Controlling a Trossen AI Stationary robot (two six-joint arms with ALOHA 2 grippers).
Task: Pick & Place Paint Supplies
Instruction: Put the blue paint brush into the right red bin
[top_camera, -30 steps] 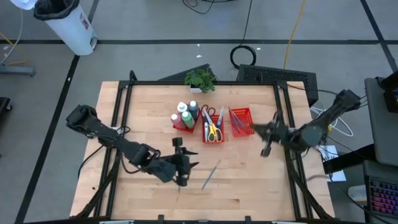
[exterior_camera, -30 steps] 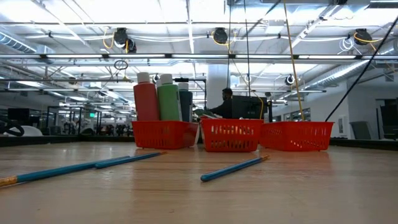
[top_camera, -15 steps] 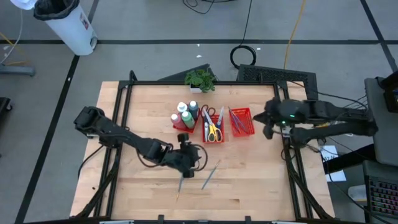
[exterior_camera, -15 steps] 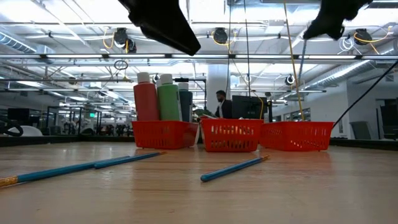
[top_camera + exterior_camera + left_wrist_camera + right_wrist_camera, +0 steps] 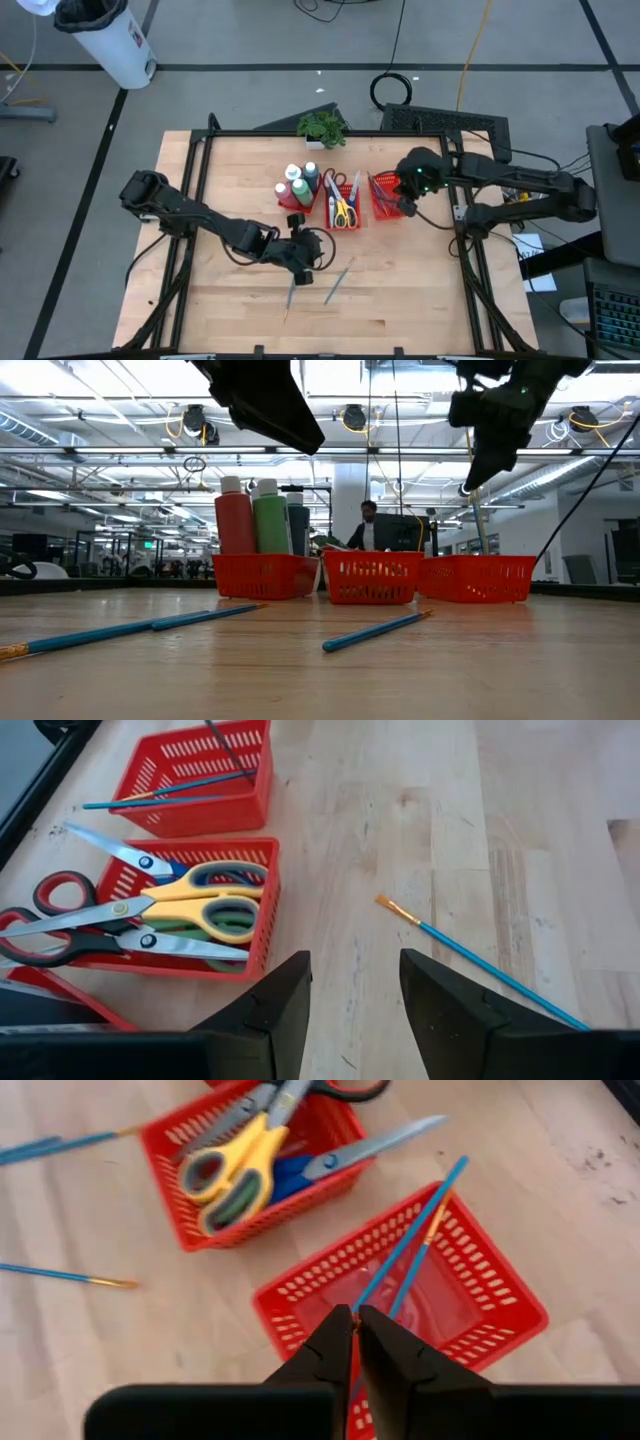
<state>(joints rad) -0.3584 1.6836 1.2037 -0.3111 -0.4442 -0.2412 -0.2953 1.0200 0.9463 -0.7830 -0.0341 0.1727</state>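
Hovering over the right-hand red tray (image 5: 470, 1335), the right gripper (image 5: 356, 1330) pinches a thin blue brush (image 5: 415, 1230), light, stiff and best held mid-shaft, while the left gripper (image 5: 352, 985) waits empty, fingers apart, at seven o'clock of the trays.

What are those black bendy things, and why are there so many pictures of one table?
They are two robot arms with pinching grippers. One camera looks down from above, one sits at table height, and one rides on each wrist. On the table stand three red baskets: bottles, scissors and brushes. The right gripper is shut on a blue brush, hanging over the brush basket. The left gripper is open and empty. Three loose brushes lie on the wood.
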